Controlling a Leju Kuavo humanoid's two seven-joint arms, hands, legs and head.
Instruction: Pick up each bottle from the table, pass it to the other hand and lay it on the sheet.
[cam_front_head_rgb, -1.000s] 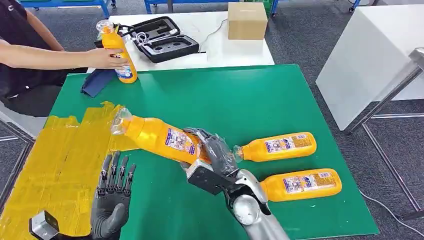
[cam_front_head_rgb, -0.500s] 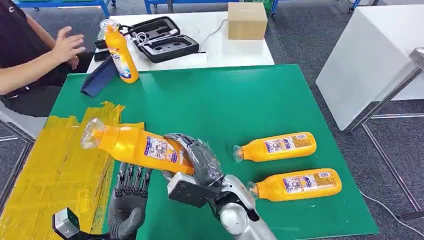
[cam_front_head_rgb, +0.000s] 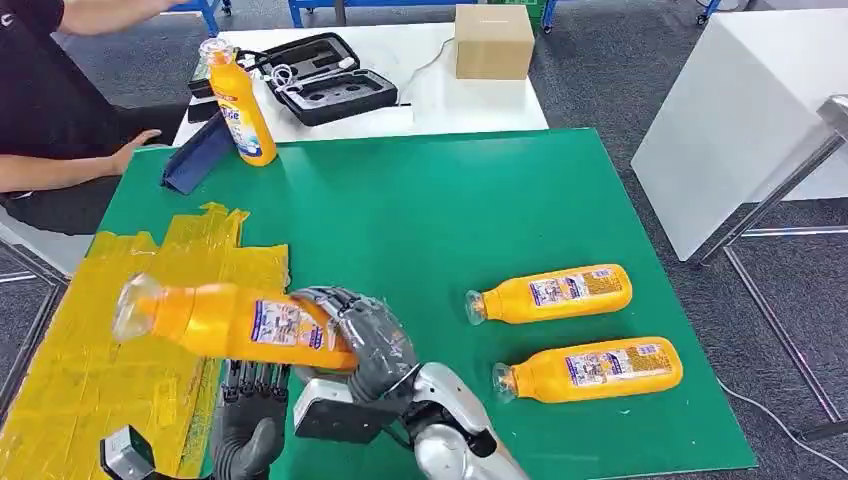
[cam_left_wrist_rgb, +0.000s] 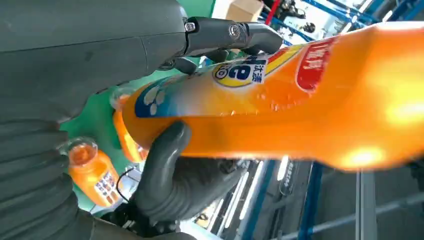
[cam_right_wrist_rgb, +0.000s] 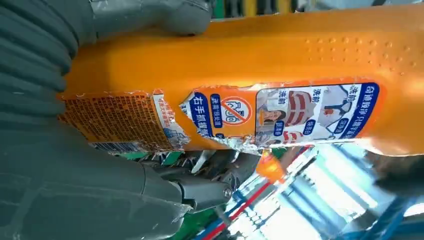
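The right hand (cam_front_head_rgb: 362, 338) gripped a glossy orange plastic bottle (cam_front_head_rgb: 225, 322) by its base, held level above the crinkled yellow taped sheet (cam_front_head_rgb: 75, 360). The left hand (cam_front_head_rgb: 250, 398) sat beneath it, fingers spread, holding nothing. Two matching bottles (cam_front_head_rgb: 550, 293) lay on the green mat (cam_front_head_rgb: 420, 200); another (cam_front_head_rgb: 238, 105) stood upright.

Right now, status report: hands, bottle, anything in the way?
Right hand grips the bottle over the yellow sheet. Left hand open beneath it. Nothing between them.
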